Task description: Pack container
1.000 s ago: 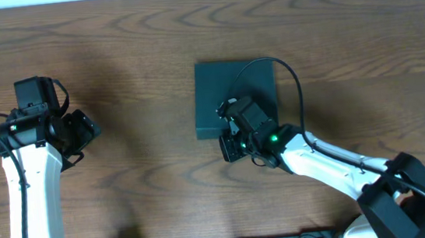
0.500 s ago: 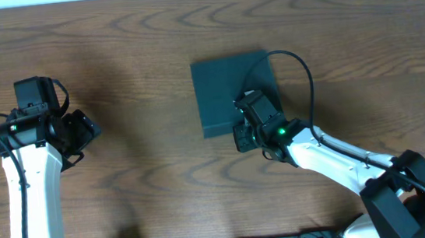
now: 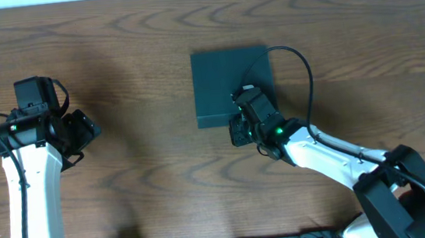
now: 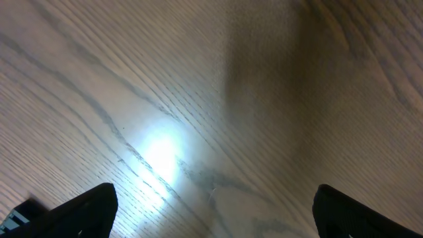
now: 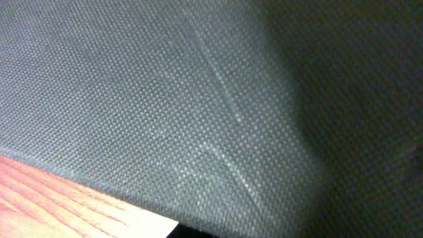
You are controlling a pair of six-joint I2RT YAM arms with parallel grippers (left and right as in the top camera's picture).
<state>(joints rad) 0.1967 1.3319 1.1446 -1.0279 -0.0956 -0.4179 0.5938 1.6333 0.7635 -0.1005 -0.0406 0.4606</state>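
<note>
The container is a dark teal square box with its lid down, lying flat at the table's middle. My right gripper rests against its near edge at about the middle. In the right wrist view the container's woven surface fills almost the whole frame and my own fingers do not show; the jaws are shut with nothing seen in them. My left gripper hangs far to the left over bare wood. Its two black fingertips stand wide apart, with nothing between them.
Brown wood-grain table lies on all sides of the container. A strip of that wood shows under the box's edge in the right wrist view. The right arm's cable arcs over the box's right side.
The container has shifted slightly toward the far edge and turned square to the table. My right gripper moved toward the far edge and slightly right. The left arm has not moved.
</note>
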